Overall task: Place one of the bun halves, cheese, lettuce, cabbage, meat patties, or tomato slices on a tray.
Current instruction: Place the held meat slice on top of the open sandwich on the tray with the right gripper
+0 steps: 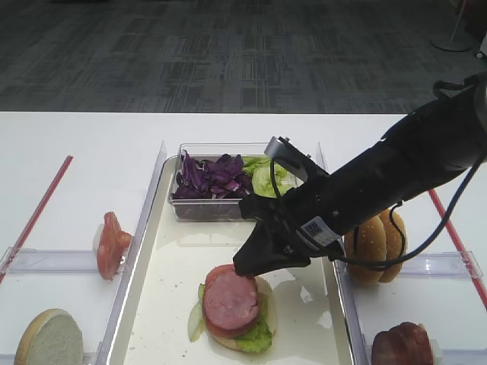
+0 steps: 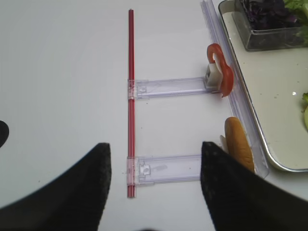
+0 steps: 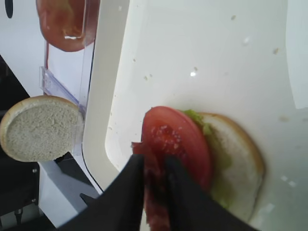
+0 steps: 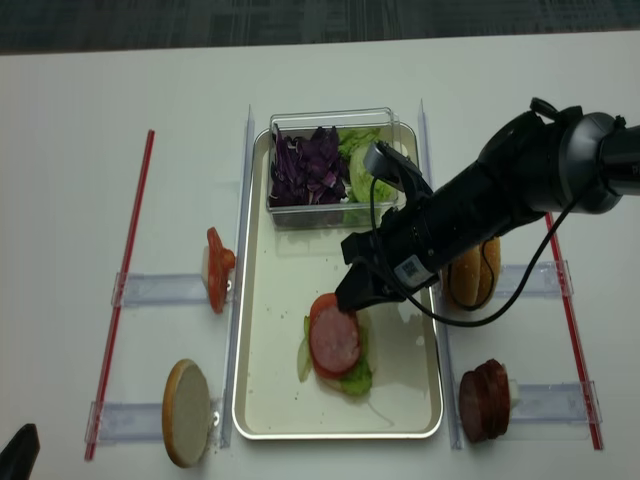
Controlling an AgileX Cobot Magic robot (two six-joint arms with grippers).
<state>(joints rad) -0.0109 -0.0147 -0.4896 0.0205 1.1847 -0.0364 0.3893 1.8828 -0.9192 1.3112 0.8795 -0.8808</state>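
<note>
Cream-white and shiny at the rim, the tray (image 1: 152, 228) holds a half-built burger: a pale bun half (image 3: 240, 163) with lettuce (image 1: 255, 340), a tomato slice (image 3: 175, 139) and, on top, a pinkish meat patty (image 1: 230, 301). Reaching in from the right side, the right gripper (image 1: 255, 262) has its black fingertips at the patty's far edge; from its wrist camera the jaws stand only slightly apart with the patty's reddish edge (image 3: 154, 192) between them, though I cannot tell whether they grip it. At the tray's far end a clear box (image 4: 300, 215) holds purple cabbage (image 1: 209, 176) and more lettuce. The left gripper (image 2: 154, 183) hangs partly open, holding nothing, over the white table (image 2: 62, 72).
</note>
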